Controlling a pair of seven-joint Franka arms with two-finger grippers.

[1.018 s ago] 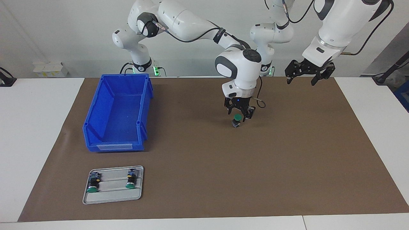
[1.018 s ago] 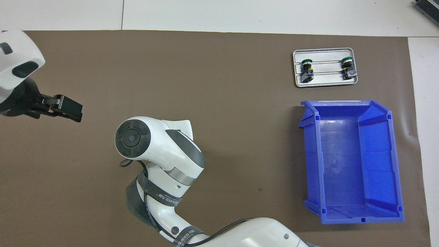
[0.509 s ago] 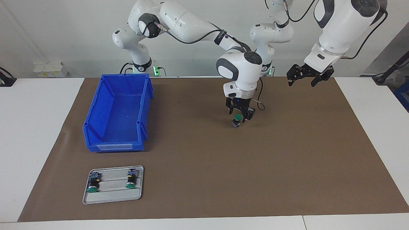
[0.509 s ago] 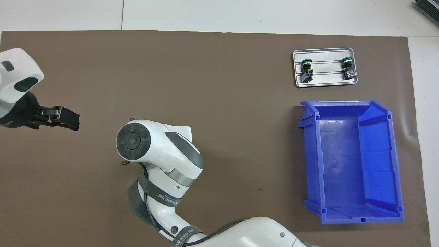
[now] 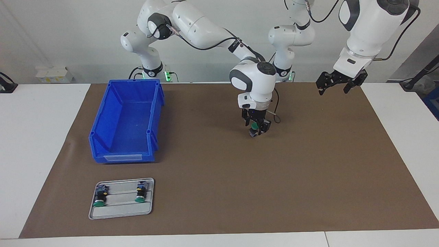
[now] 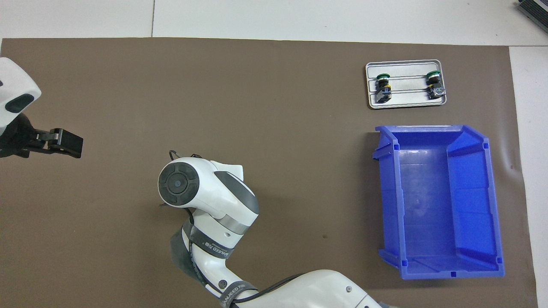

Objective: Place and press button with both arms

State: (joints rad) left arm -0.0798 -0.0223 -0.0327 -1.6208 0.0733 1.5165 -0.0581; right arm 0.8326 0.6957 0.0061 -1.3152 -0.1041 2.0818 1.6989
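A green-capped button (image 5: 253, 129) stands upright on the brown mat (image 5: 308, 171) about mid-table, toward the robots. My right gripper (image 5: 255, 127) points straight down over it, its fingers open around the button. In the overhead view the right arm's wrist (image 6: 177, 184) hides both the gripper and the button. My left gripper (image 5: 332, 90) hangs open and empty in the air over the mat's corner at the left arm's end, and its black hand (image 6: 66, 143) also shows from above.
A grey tray (image 5: 120, 212) with two more green-capped buttons (image 5: 99, 199) (image 5: 140, 195) lies at the right arm's end, farthest from the robots. An empty blue bin (image 5: 103, 137) stands between that tray and the robots.
The left gripper has drawn away from the button toward its own end of the table. The right wrist has turned slightly while its gripper has come down around the button, still open.
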